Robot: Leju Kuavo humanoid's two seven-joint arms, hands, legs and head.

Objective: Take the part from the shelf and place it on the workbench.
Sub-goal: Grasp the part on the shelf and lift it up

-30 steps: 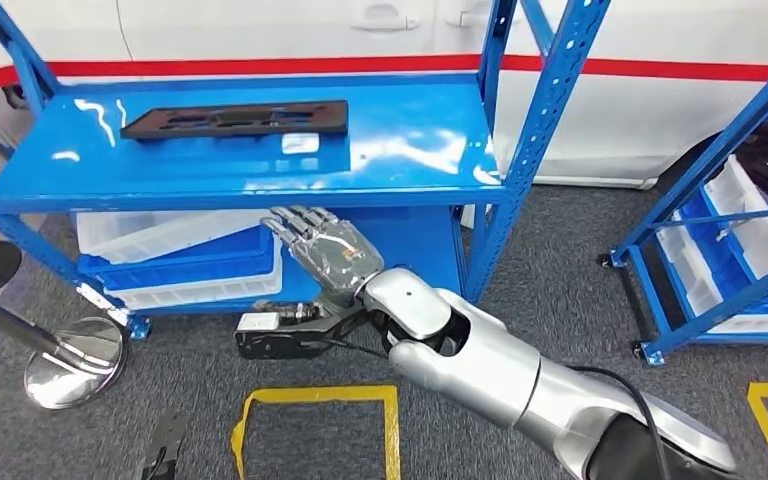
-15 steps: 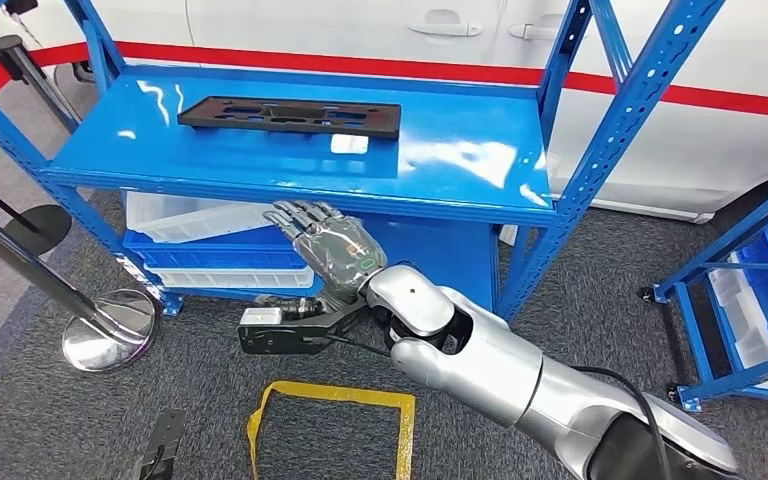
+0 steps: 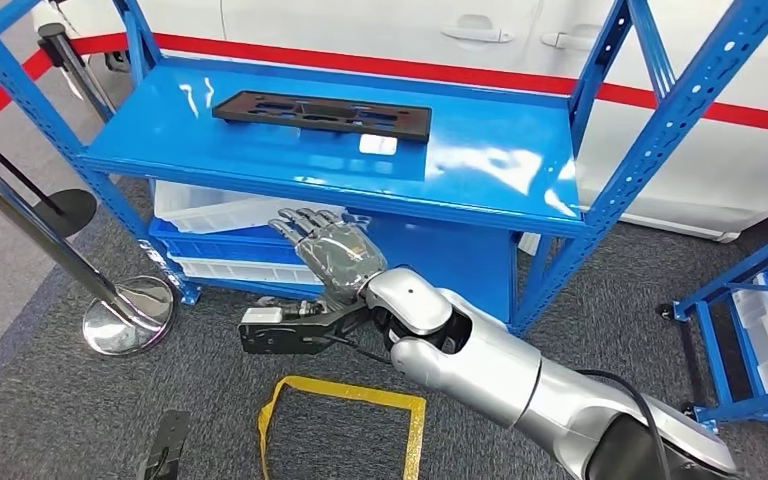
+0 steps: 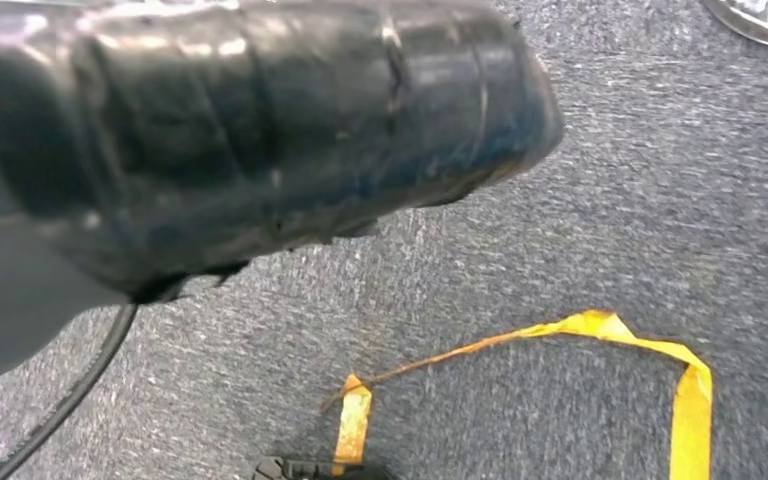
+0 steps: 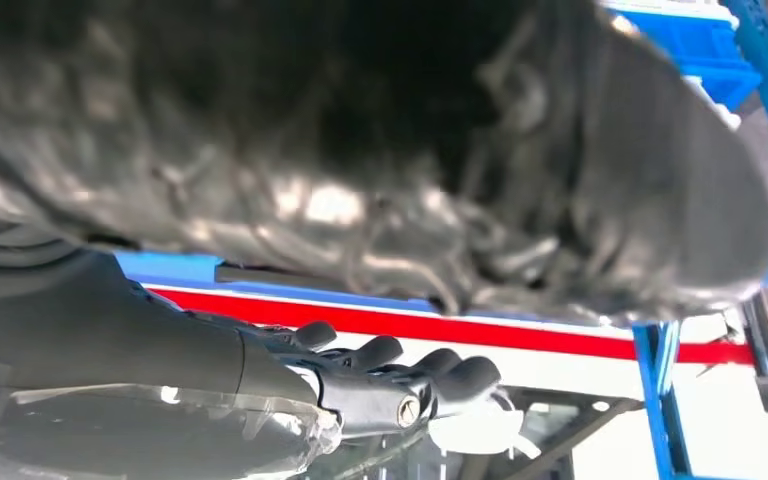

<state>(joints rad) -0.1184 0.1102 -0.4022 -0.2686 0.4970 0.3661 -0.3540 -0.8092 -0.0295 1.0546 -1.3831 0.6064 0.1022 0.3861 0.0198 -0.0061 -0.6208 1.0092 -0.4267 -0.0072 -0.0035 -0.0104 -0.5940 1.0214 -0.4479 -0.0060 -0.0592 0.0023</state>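
While my right hand [image 3: 332, 255] hangs empty, fingers spread, below the blue steel shelf [image 3: 480, 165]:
Flat black slotted plastic part [image 3: 322, 112] lies on top; raising blindly risks striking the shelf edge. Left hand state: cannot tell.

head view high, looking down; wrist views close

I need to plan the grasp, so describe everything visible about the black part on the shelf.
The black part is a long, flat rectangular plate, matte and plastic-looking, with several elongated cutouts along its length. It lies flat on the glossy blue shelf, towards the back, its long side roughly parallel to the shelf's front edge. A small white label sits on the shelf right at its near edge. Nothing grips it: the right hand is raised below and in front of the shelf, fingers spread, apart from the part.
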